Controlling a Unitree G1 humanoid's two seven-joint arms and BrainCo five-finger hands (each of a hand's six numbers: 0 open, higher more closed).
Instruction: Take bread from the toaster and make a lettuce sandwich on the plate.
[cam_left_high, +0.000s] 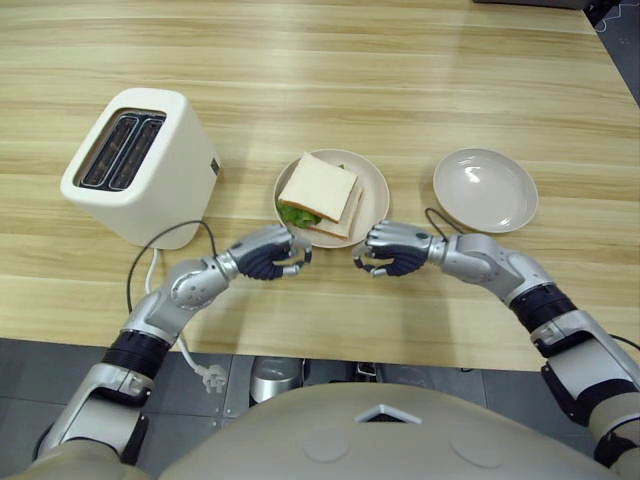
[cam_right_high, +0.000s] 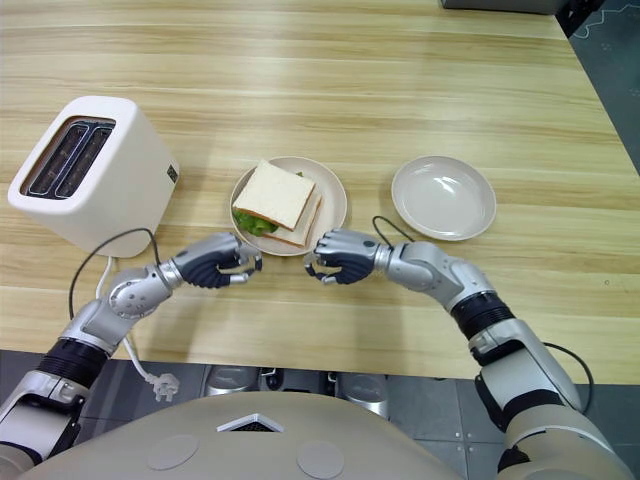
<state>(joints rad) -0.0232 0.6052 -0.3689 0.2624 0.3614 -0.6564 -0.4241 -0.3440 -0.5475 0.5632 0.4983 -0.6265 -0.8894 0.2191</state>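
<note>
A cream toaster stands at the left of the wooden table, and both its slots look dark, with no bread sticking up. On the beige plate lies a sandwich: two white bread slices with green lettuce peeking out at the left. My left hand rests on the table just in front of the plate's left edge, fingers curled, holding nothing. My right hand sits just in front of the plate's right edge, also curled and holding nothing.
A second beige plate with nothing on it stands to the right of the sandwich plate. The toaster's white cable runs over the table's front edge to a white plug hanging below.
</note>
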